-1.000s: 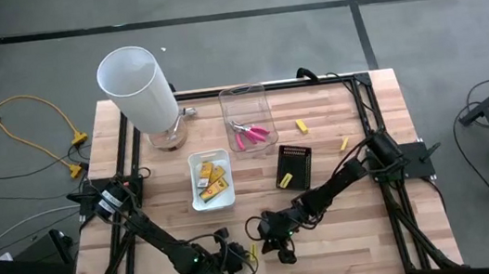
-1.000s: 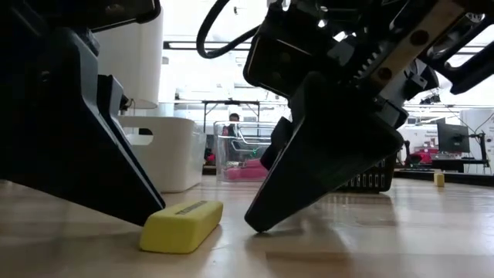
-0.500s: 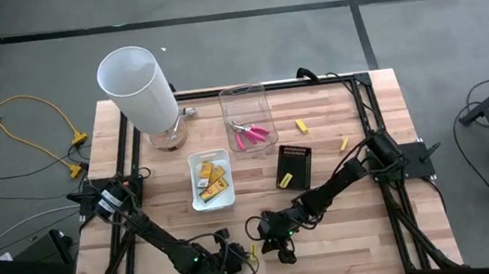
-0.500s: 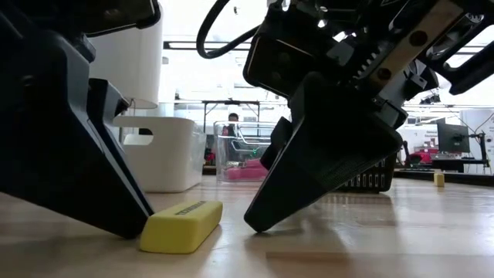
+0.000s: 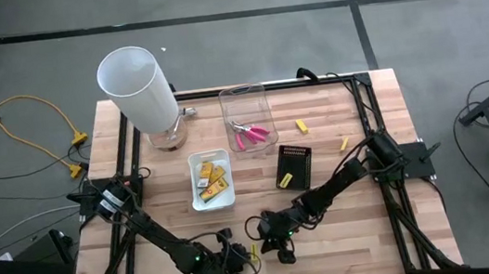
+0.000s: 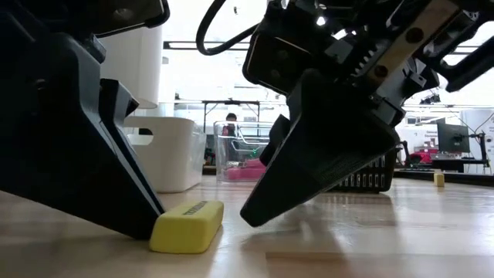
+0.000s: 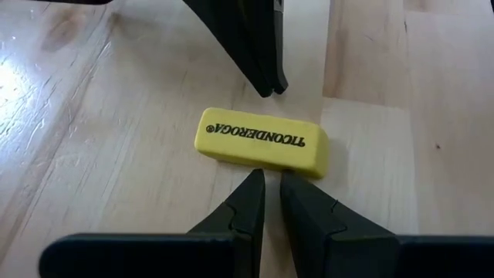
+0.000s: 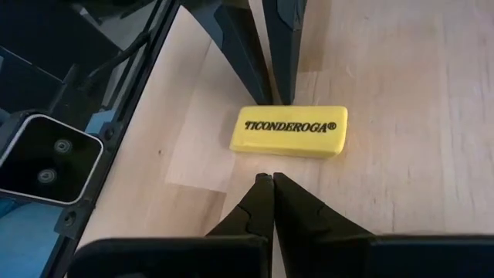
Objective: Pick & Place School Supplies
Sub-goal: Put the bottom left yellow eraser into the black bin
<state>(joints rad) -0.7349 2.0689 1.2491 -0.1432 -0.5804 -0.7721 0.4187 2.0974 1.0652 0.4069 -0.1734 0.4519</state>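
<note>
A yellow eraser (image 7: 262, 139) with black lettering lies flat on the wood near the table's near edge (image 5: 252, 250). My left gripper (image 7: 272, 176) stands at one long side of it, all but shut, with only a thin slit between its fingertips. My right gripper (image 8: 267, 178) is shut and stands at the opposite long side, a small gap short of the eraser (image 8: 289, 130). In the low view the eraser (image 6: 187, 225) lies between the two dark grippers. Other supplies sit farther back: yellow packs in a white tray (image 5: 210, 179) and pink-handled tools in a clear tray (image 5: 249, 118). My left gripper touches the eraser's long side (image 7: 272, 164) with its nearly shut fingertips (image 6: 154, 225), and nothing is between them. The fingers slant down from the table's left and stand across the eraser's length. The eraser lies flat on the table.
A tall white cylinder (image 5: 137, 86) stands at the far left. A black tray (image 5: 294, 166) lies mid-table. Two short yellow sticks (image 5: 301, 126) (image 5: 343, 143) lie loose to the far right. The table's near edge is close behind both grippers.
My left gripper's fingertips have moved down a little at the eraser's side. The eraser has slid slightly toward my right gripper while staying flat on the table.
</note>
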